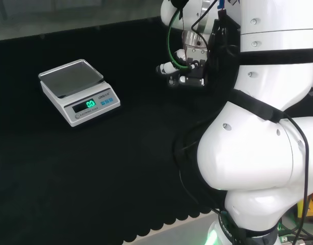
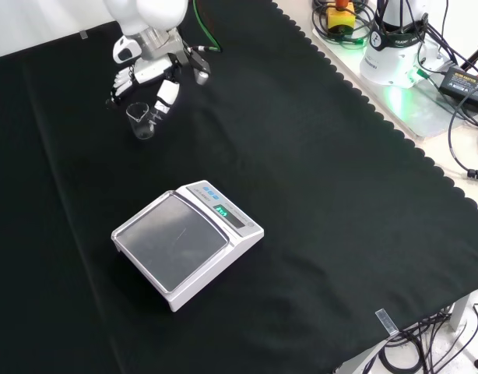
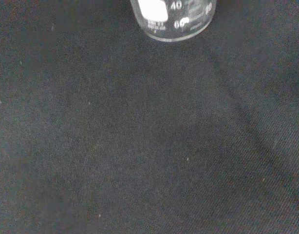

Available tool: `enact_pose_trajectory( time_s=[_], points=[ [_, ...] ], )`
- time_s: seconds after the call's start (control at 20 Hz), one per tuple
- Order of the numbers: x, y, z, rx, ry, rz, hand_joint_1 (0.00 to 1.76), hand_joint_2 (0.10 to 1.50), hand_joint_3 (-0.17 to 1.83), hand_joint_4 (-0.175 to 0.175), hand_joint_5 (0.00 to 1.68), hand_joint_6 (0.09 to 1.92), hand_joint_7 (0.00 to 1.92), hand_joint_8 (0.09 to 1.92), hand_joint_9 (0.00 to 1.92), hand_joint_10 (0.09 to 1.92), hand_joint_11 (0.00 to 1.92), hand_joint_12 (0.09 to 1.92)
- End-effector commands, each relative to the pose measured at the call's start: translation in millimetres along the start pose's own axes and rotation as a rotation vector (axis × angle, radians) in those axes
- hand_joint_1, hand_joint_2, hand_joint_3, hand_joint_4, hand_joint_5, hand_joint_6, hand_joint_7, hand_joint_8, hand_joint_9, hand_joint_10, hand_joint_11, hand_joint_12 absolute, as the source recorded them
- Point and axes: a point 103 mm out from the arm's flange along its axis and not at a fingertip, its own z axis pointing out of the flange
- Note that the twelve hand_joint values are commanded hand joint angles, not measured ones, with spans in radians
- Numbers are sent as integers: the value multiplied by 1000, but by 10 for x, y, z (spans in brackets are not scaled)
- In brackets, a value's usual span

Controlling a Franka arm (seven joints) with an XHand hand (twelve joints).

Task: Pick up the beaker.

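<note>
A small clear glass beaker [image 2: 142, 122] with white printed markings stands upright on the black cloth, in the upper left of the front view. It looks empty. In the wrist view the beaker [image 3: 174, 19] is close, with only its lower part visible. The hand [image 2: 152, 72] hangs just behind and above the beaker. Its fingers are relaxed and spread, one fingertip [image 2: 166, 95] sits next to the rim, and nothing is held. In the head view the hand [image 1: 183, 67] sits left of the arm's white links.
A white digital scale [image 2: 184, 241] with a lit green display stands mid-cloth, its pan bare; it is also in the head view [image 1: 77, 92]. Bare cloth separates it from the beaker. The arm's base [image 2: 391, 47] and cables lie beyond the cloth's scalloped edge.
</note>
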Motion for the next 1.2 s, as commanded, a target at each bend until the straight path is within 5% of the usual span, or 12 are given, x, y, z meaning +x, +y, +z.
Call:
enact_pose_trajectory(
  time_s=[0.05,0.35,0.85,1.2],
  points=[
    [39,18,94,15,-4,-3,344,898,124,-46,230,87,0,714,31,879,11,1536],
    [63,20,90,-44,-32,-11,420,884,110,-56,253,87,70,785,227,894,168,1497],
    [63,23,90,-179,-114,2,843,840,133,-106,594,154,804,752,1191,567,1091,1059],
    [63,115,156,-255,-146,-4,1085,770,285,-152,958,517,1284,517,1651,180,1536,728]
  ],
)
